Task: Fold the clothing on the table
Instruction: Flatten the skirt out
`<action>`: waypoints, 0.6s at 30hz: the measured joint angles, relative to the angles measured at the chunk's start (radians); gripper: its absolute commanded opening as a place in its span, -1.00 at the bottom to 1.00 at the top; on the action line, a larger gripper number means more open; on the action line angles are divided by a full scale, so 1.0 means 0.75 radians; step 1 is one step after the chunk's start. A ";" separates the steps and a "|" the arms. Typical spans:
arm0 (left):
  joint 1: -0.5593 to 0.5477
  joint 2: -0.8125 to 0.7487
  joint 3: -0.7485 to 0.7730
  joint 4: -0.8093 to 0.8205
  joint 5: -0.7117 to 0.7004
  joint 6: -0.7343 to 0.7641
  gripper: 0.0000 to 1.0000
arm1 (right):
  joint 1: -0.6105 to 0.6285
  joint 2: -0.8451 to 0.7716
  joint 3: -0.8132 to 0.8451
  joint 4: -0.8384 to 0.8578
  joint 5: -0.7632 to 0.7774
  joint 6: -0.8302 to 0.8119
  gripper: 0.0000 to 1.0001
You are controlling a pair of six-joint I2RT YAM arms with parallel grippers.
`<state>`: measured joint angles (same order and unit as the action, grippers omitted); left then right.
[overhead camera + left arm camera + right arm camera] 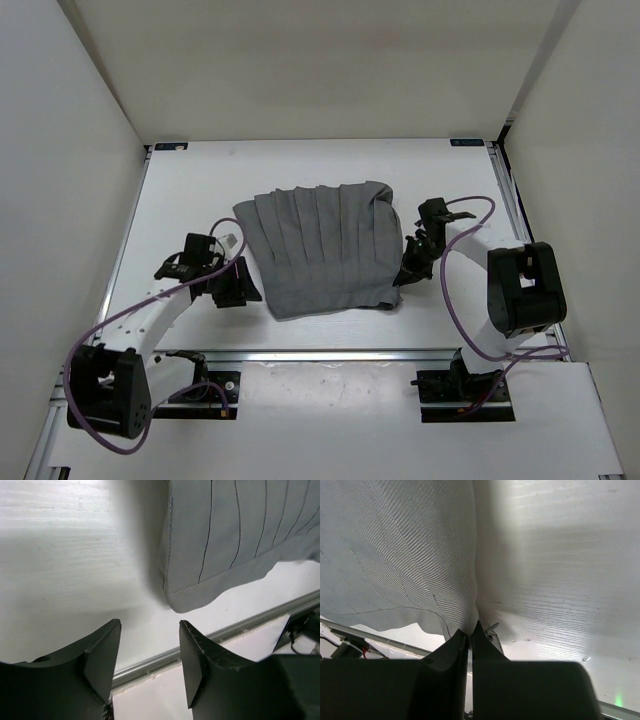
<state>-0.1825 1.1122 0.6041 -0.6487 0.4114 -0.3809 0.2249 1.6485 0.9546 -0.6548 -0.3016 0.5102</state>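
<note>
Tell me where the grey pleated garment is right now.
In the top view the clothing lies on the table, between the open left gripper off its near-left corner and the right gripper pinching its right edge.

L wrist view: clothing [240, 540] cropped top/rt

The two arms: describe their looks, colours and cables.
Left arm and right arm: white curved links, boxy black joint housings, looping purple cables. Left gripper and right gripper: black, two wedge-shaped fingers each.
</note>
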 measured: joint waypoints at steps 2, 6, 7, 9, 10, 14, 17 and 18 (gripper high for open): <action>0.014 -0.058 -0.056 0.065 0.003 -0.054 0.28 | 0.000 0.000 0.009 -0.005 0.002 -0.006 -1.00; 0.023 -0.092 -0.187 0.226 0.041 -0.167 0.34 | 0.003 0.000 0.026 -0.013 0.006 -0.024 -1.00; 0.023 -0.081 -0.216 0.263 0.047 -0.191 0.32 | 0.008 0.000 0.028 -0.013 0.006 -0.027 -1.00; 0.024 -0.052 -0.257 0.327 0.056 -0.237 0.33 | 0.010 0.000 0.029 -0.019 0.006 -0.030 -1.00; 0.024 -0.037 -0.267 0.354 0.057 -0.256 0.34 | 0.010 0.000 0.030 -0.023 0.006 -0.031 -1.00; 0.030 0.007 -0.266 0.460 0.058 -0.304 0.33 | 0.018 0.000 0.030 -0.034 0.005 -0.032 -1.00; 0.028 0.034 -0.265 0.543 0.063 -0.340 0.32 | 0.030 0.000 0.031 -0.035 0.006 -0.031 -1.00; 0.024 0.043 -0.265 0.568 0.063 -0.350 0.30 | 0.033 0.000 0.032 -0.035 0.006 -0.031 -1.00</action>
<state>-0.1642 1.1446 0.4053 -0.2226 0.4583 -0.6437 0.2497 1.6485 0.9783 -0.6811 -0.2974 0.4870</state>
